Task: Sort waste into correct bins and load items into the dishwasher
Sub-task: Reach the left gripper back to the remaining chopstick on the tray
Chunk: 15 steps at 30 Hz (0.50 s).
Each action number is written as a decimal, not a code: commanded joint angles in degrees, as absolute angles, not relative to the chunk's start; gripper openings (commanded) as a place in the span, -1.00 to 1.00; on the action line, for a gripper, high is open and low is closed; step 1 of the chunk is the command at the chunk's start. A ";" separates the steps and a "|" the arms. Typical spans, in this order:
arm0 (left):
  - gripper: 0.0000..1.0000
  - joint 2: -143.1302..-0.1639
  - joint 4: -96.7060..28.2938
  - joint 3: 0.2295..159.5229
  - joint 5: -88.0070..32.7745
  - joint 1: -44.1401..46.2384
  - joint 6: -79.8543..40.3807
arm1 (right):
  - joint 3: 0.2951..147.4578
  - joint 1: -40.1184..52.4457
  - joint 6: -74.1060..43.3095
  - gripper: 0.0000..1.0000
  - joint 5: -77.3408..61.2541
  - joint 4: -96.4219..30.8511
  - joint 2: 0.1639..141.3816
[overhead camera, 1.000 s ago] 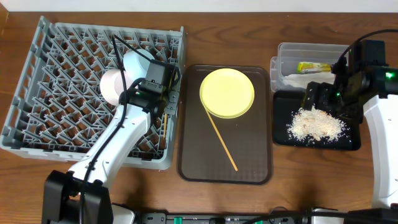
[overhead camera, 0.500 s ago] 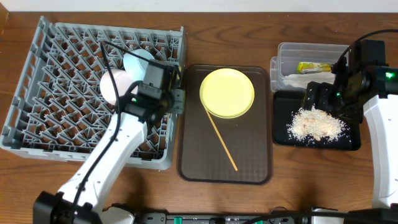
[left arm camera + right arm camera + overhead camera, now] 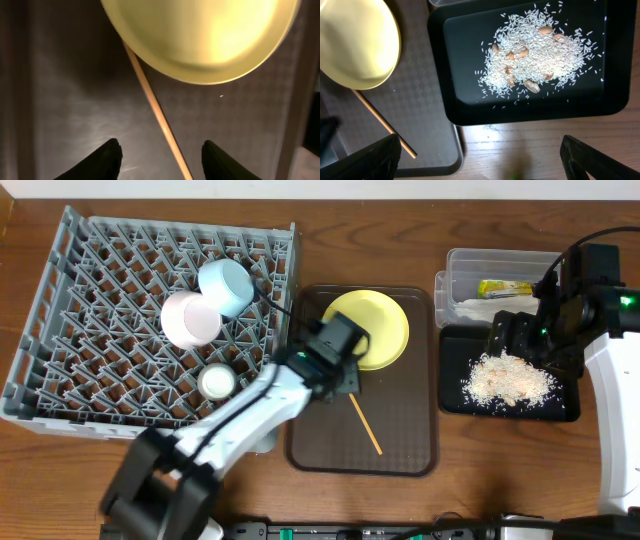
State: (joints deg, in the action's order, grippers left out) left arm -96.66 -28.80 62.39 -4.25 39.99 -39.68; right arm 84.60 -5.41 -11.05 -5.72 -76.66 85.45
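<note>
My left gripper (image 3: pixel 347 375) is open over the brown tray, just below the round yellow plate (image 3: pixel 372 328). In the left wrist view the plate (image 3: pixel 200 35) fills the top, and a wooden chopstick (image 3: pixel 157 112) runs down between my open fingers (image 3: pixel 165 162). The chopstick (image 3: pixel 364 423) lies on the brown tray. The grey dish rack (image 3: pixel 100 270) holds a light blue bowl (image 3: pixel 226 285), a white bowl (image 3: pixel 190 320) and a small white cup (image 3: pixel 217 382). My right gripper (image 3: pixel 512 335) is open and empty above the black tray (image 3: pixel 560 408), which holds rice scraps (image 3: pixel 535 55).
The clear tub (image 3: pixel 455 260) behind the black tray holds the green-and-yellow wrapper (image 3: pixel 505 287) and the white napkin (image 3: pixel 466 308). The brown tray (image 3: pixel 320 440) lies between rack and bins. The right wrist view shows the black tray's rim (image 3: pixel 460 107) and wooden table below it.
My left arm has swung right from the dish rack to over the brown tray. The small white cup now shows in the rack. The right arm has not moved.
</note>
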 commanded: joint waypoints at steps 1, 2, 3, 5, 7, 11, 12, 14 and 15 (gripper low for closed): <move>0.12 -101.08 -27.55 63.02 -2.07 41.78 -43.07 | 84.58 -5.61 -10.22 0.98 -5.39 -76.58 85.30; 0.12 -102.10 -27.18 63.02 -2.07 42.09 -43.53 | 84.58 -5.61 -10.22 0.99 -5.39 -76.58 85.30; 0.12 -103.44 -26.74 63.02 -2.09 42.44 -44.07 | 84.58 -5.61 -10.22 0.98 -5.39 -76.58 85.30; 0.13 -105.41 -26.20 63.02 -2.09 42.74 -44.31 | 84.58 -5.61 -10.22 0.98 -5.39 -76.62 85.30; 0.12 -107.09 -26.26 63.02 -2.09 42.85 -44.51 | 84.58 -5.61 -10.22 0.98 -5.39 -76.60 85.30; 0.08 -108.51 -27.86 63.02 -2.07 42.83 -44.49 | 84.58 -5.61 -10.22 0.99 -5.39 -76.60 85.30; 0.02 -108.51 -28.53 63.02 -2.07 42.83 -44.49 | 84.58 -5.61 -10.22 0.97 -5.39 -76.60 85.30; -0.17 -108.49 -30.68 63.02 -2.02 42.83 -44.49 | 84.58 -5.61 -10.22 0.98 -5.39 -76.64 85.30; -0.24 -108.51 -31.77 63.02 -1.76 42.76 -44.49 | 84.58 -5.61 -10.20 0.98 -5.39 -76.66 85.30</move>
